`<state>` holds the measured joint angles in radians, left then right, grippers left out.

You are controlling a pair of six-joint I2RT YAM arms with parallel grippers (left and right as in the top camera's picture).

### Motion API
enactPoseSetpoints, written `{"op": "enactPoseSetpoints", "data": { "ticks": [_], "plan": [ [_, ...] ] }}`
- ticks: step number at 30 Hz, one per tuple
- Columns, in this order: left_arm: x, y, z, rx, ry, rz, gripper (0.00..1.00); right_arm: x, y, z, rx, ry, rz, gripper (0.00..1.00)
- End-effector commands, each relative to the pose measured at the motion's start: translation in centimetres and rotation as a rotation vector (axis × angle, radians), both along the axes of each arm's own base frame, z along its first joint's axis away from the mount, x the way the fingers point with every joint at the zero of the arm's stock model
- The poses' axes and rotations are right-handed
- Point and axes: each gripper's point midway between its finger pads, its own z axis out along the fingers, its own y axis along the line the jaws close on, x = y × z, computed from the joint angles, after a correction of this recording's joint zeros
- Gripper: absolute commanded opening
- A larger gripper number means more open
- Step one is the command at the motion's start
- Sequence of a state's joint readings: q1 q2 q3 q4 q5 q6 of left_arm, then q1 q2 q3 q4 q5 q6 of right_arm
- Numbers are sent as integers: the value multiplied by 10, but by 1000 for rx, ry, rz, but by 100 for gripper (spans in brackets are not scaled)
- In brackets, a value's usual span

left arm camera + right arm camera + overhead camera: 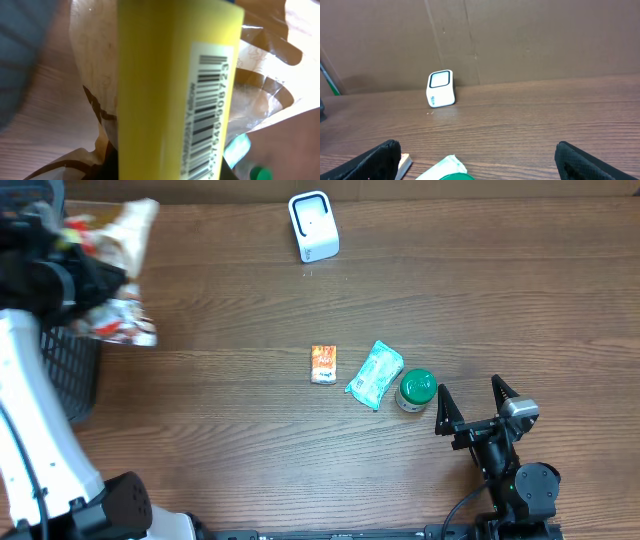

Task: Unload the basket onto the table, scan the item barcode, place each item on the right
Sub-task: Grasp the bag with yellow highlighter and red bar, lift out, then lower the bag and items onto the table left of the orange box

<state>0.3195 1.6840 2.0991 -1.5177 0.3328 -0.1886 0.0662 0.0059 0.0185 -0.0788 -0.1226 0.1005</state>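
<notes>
Ideally, the left gripper (98, 284), clamped shut on the yellow plastic packet (155, 85), should turn its white barcode label (210, 110) squarely toward the white box-shaped scanner (313, 225).

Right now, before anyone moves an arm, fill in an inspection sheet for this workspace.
Surface: wooden table, brown grain.
Job's things: white scanner at the far edge; snack packet, barcode showing.
Clutter: orange box, mint pouch, green-lidded jar mid-table; black basket at left.
Grippers: left gripper shut on the snack packet; right gripper fingers open, empty.
Cables: black cable by right arm's base.
Surroundings: cardboard wall behind table.
</notes>
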Motion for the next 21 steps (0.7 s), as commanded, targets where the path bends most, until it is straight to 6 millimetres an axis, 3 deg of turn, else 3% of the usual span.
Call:
{"op": "enactPoseSetpoints", "data": {
  "ticks": [1,2,3,4,12,17,21],
  "plan": [
    [-2,-30,-44,35,128,-68,4,1,-2,-3,-8,2,-11,100],
    [-2,-38,-55,39,155,-88,4,1,-2,-4,-8,3,-11,100],
    [-3,-54,-84,57,215,-121,4,1,-2,-3,-8,2,-11,100],
    [-4,-63,-99,66,243,-128,4,1,-2,-4,-8,3,-11,100],
    [-14,-110,-204,148,340,-113,4,1,-2,-4,-8,3,-11,100],
    [-21,-126,-247,206,325,-97,4,1,-2,-4,-8,3,-11,100],
    [-25,-130,-270,218,304,-52,5,1,-2,-4,-8,3,-11,100]
  ]
}}
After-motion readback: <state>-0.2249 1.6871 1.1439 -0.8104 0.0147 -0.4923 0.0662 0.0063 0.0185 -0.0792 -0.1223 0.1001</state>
